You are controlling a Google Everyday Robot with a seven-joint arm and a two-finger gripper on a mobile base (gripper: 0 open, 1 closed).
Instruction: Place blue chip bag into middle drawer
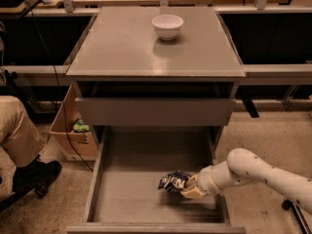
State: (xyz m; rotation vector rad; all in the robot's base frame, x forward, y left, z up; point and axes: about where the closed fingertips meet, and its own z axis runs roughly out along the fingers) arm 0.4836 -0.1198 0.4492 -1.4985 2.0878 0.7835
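Note:
The blue chip bag [172, 181] is dark blue, wrinkled foil with white lettering. It sits low inside the open middle drawer [131, 184], right of centre, at or just above the grey floor. My gripper [187, 186] reaches in from the right on a white arm and is opening at the bag's right end. The drawer is pulled fully out, with low side walls. I cannot tell whether the bag touches the floor.
A white bowl [167, 26] stands on the cabinet top [122, 52]. A shut drawer front [155, 111] is above the open one. A cardboard box [73, 130] and a seated person's leg and shoe [24, 155] are at the left.

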